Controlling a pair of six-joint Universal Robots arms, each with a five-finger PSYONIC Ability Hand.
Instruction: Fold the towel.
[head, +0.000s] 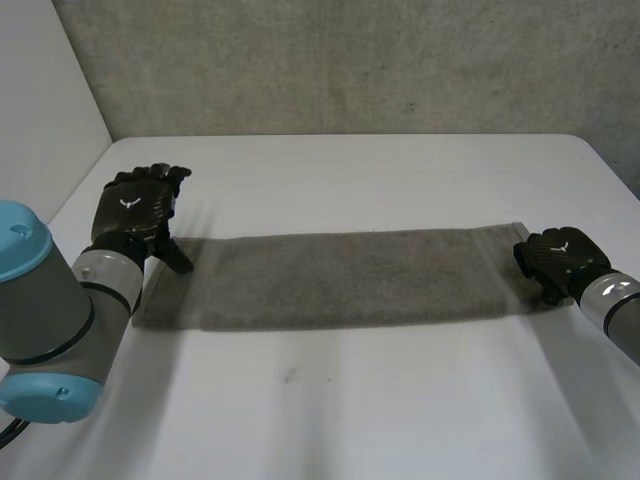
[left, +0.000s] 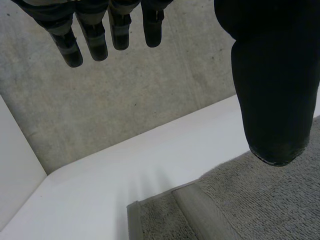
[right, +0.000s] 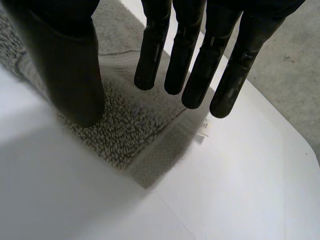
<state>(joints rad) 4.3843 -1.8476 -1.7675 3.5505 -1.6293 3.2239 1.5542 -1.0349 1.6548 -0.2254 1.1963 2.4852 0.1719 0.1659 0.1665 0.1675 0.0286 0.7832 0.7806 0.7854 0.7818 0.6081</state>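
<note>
We see the grey towel (head: 350, 280) lying as a long strip across the white table (head: 330, 400). Our left hand (head: 135, 212) hovers at its left end, fingers straight. Our right hand (head: 553, 257) keeps half-closed fingers over the right end, perhaps touching it.

We can read no words or numbers anywhere. We do see a small white mark, shaped a bit like a bird, on the back of the left hand (head: 138, 210). The right hand (head: 555, 258) has one too.
</note>
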